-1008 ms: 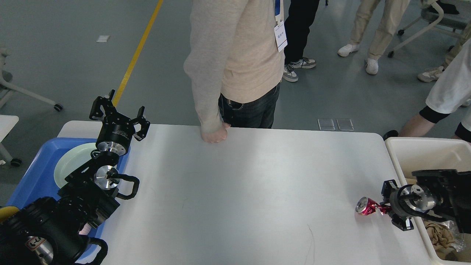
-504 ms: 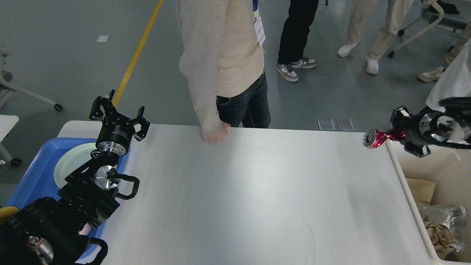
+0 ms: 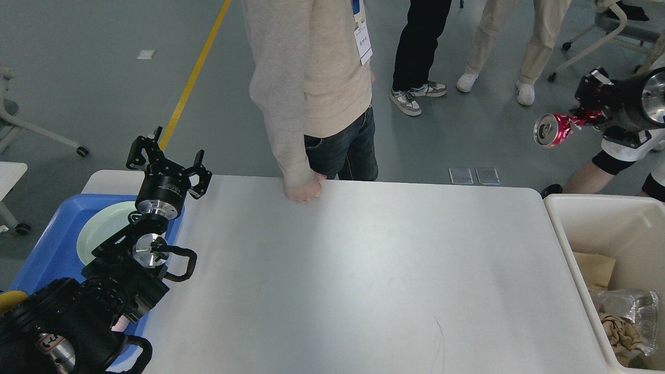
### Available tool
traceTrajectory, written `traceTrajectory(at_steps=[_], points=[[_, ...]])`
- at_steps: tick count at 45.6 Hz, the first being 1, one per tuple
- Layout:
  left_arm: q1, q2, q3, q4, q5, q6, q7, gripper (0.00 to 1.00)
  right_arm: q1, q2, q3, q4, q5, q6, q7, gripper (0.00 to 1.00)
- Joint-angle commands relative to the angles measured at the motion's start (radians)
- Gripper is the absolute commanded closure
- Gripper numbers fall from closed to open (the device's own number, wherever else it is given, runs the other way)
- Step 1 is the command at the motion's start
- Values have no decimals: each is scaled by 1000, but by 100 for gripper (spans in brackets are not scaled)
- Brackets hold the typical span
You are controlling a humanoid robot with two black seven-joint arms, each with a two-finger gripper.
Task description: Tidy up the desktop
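The desktop (image 3: 353, 270) is a large white tabletop filling the middle of the head view. My right gripper (image 3: 576, 120) is shut on a crushed red can (image 3: 549, 130) and holds it high in the air beyond the table's far right corner, above the floor. My left gripper (image 3: 166, 158) is open and empty, raised over the table's far left corner beside the blue tray (image 3: 47, 249).
The blue tray holds a pale green plate (image 3: 101, 228). A white bin (image 3: 597, 218) with paper and plastic rubbish stands at the table's right edge. A person in a beige sweater rests a fist (image 3: 304, 189) on the far edge. More people stand behind.
My right gripper has lifted the red can from the table's right edge, up and away to high above the far right corner. My left arm has not moved. The person shifted slightly left.
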Motion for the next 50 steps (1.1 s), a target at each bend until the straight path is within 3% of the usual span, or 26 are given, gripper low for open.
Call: traceTrajectory(at_steps=[1, 16, 18, 24, 29, 33, 43, 50], points=[[0, 0, 1, 0, 1, 0, 0, 4, -191, 3, 16, -143, -4, -86, 0, 100], [0, 0, -1, 0, 0, 0, 0, 4, -562, 18, 136, -431, -7, -100, 0, 99], [0, 0, 1, 0, 0, 0, 0, 4, -611, 33, 141, -482, -7, -100, 2, 88], [0, 0, 1, 0, 0, 0, 0, 4, -783, 140, 131, -692, -18, -102, 3, 34], [0, 0, -1, 0, 0, 0, 0, 4, -895, 219, 133, -832, -101, -102, 3, 22], [0, 0, 1, 0, 1, 0, 0, 4, -930, 237, 139, -853, -184, -105, 5, 1], [0, 0, -1, 0, 1, 0, 0, 4, -916, 237, 173, -841, -208, -90, 2, 0], [0, 0, 1, 0, 0, 0, 0, 4, -855, 233, 317, -847, -207, -90, 2, 0]])
